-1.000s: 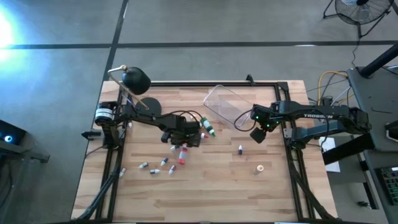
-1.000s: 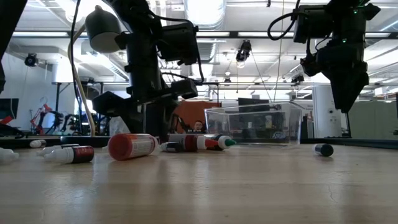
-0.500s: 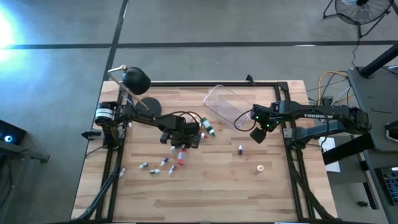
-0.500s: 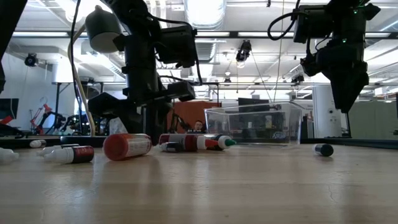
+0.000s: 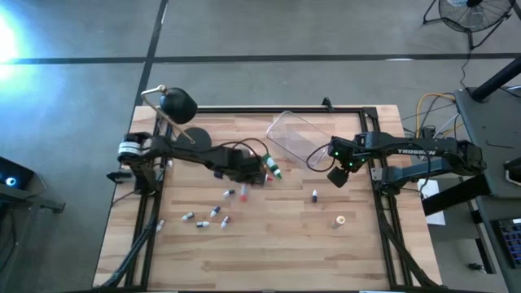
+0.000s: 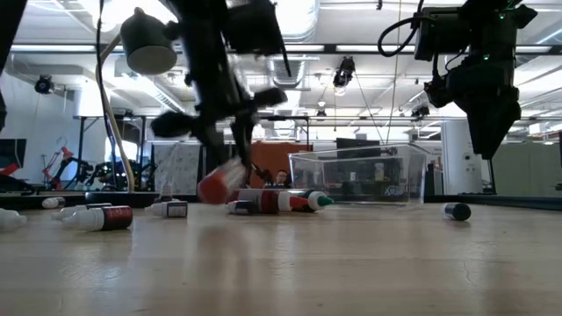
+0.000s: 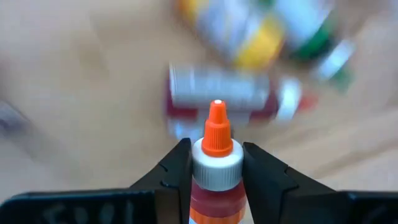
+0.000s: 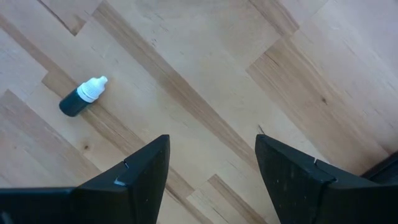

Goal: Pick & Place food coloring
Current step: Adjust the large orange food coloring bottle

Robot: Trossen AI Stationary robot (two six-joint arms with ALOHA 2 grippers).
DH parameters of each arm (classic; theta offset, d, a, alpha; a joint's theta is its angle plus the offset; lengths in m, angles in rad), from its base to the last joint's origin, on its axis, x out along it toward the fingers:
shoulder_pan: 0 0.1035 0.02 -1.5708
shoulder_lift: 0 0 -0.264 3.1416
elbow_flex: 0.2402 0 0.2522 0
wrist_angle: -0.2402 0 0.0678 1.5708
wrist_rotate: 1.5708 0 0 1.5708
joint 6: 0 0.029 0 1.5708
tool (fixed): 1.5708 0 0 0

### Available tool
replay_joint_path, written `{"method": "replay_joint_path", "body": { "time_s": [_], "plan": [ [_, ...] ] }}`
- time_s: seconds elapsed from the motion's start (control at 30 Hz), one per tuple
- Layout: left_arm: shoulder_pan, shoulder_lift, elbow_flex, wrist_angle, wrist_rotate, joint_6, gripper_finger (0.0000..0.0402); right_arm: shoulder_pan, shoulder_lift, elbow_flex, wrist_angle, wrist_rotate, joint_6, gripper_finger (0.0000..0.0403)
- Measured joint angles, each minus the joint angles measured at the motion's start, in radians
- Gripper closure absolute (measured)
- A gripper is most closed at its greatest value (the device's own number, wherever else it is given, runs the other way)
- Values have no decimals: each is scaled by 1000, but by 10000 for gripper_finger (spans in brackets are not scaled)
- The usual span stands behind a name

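Wooden table, bottles scattered toward nine o'clock.
Left gripper clamped on red bottle, lifted; right gripper agape, empty, near tub. Risk: narrow neck grip, possible slip.

High view: straight down over the whole table. Low view: table-top level, facing across into the room. Left wrist: close on a red bottle. Right wrist: near bare wood; its dark bottle also shows in high and low views.
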Motion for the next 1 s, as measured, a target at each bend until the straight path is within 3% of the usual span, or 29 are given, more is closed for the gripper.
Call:
{"method": "replay_joint_path", "body": {
  "time_s": [0.2, 0.27, 0.33, 0.43, 1.0],
  "plan": [
    [-141, -115, -4, -146, -663, -104, 314, 0, 0, 0, -2, 0, -5, 172],
    [-180, -129, -25, -162, -834, -145, 314, 0, 0, 0, -1, 8, -6, 172],
    [-195, -131, -50, -151, -935, -155, 308, 0, 0, 0, 0, 41, -6, 172],
    [-174, -104, -93, -123, -981, -159, 294, -5, 0, 0, 0, 76, -11, 172],
    [-69, -16, -335, 263, -969, -199, 297, -10, 0, 0, -8, 78, -47, 172]
  ]
}}
